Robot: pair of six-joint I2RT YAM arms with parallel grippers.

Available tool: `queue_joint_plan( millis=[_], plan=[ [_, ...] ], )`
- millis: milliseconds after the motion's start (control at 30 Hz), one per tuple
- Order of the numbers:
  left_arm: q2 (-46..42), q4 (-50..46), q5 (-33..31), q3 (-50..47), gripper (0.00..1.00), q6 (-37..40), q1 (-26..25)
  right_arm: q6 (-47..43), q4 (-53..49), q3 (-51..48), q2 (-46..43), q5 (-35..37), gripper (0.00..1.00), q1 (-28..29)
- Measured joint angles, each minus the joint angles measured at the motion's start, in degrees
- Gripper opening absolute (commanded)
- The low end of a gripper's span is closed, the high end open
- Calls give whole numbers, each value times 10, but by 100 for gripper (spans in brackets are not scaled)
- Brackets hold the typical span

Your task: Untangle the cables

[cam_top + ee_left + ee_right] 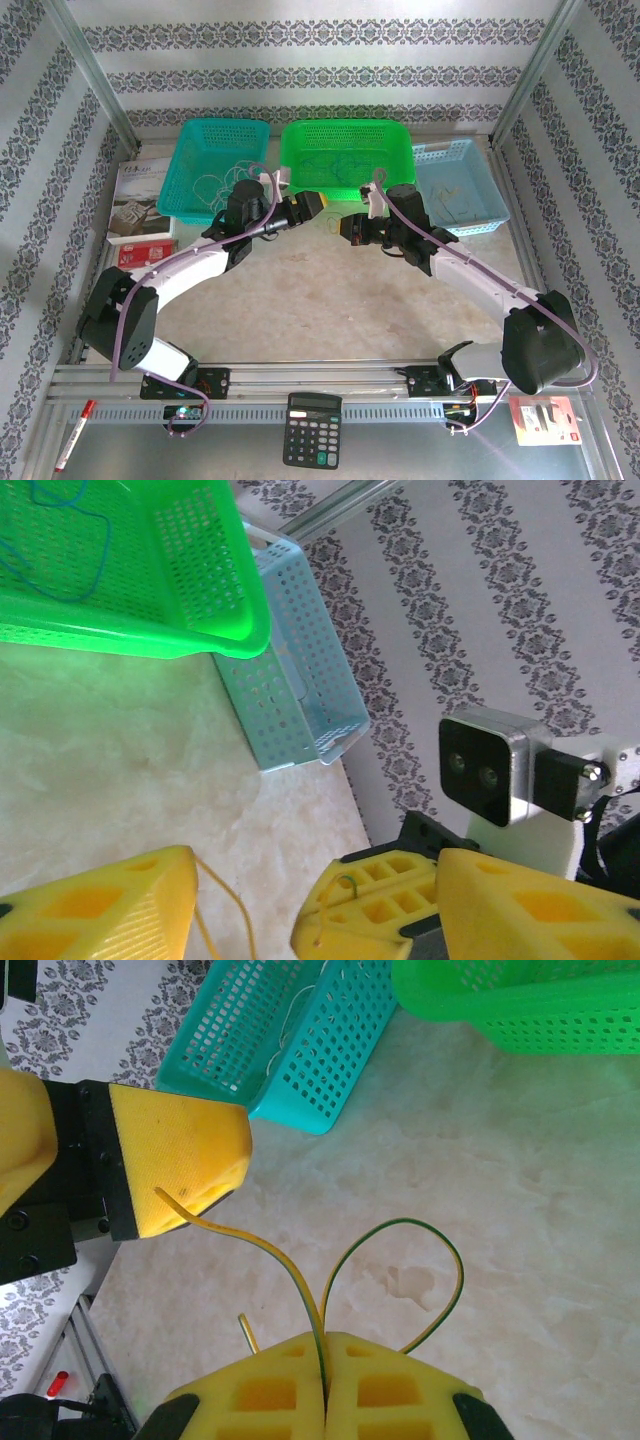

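My right jaws are pressed together on the yellow-green cable [291, 1263], which rises from the seam between them at the bottom centre of the right wrist view. From that pinch one strand arcs up and to the left. Its tip touches the inner face of one pad [185, 1155] of my left jaws, at the left of that frame. A second strand curls into a loop [455, 1260] on the right and drops back beside the pinch. My left jaws stand spread, and in the left wrist view the thin strand runs just inside the lower-left pad, not yet gripped. So the cable's long axis spans the gap between my two arms, held clear above the table [530, 1210]. I judge the left jaws the nearer to the free end and best placed to take it. Beyond, bluish cables lie in the green basket [345, 127], top centre of the overhead view.
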Motion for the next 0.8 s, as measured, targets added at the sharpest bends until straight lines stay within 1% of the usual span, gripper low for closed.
queue_joint_plan(
  millis=[233, 467, 567, 667, 800],
  plan=[
    [15, 12, 1, 8, 53, -4, -9, 0, 0, 0, 0, 0, 0, 0],
    [18, 12, 2, 9, 40, -9, -19, 0, 2, 0, 0, -1, 0, 4],
    [20, 15, 9, 10, 23, -10, -25, 0, 4, 0, 0, -2, 0, 4],
    [23, 16, 12, 14, 0, -12, -30, 0, 4, 0, 0, -2, 0, 4],
    [23, 16, 14, 29, 0, -15, -31, 0, 8, 0, 0, -2, 0, 4]
  ],
)
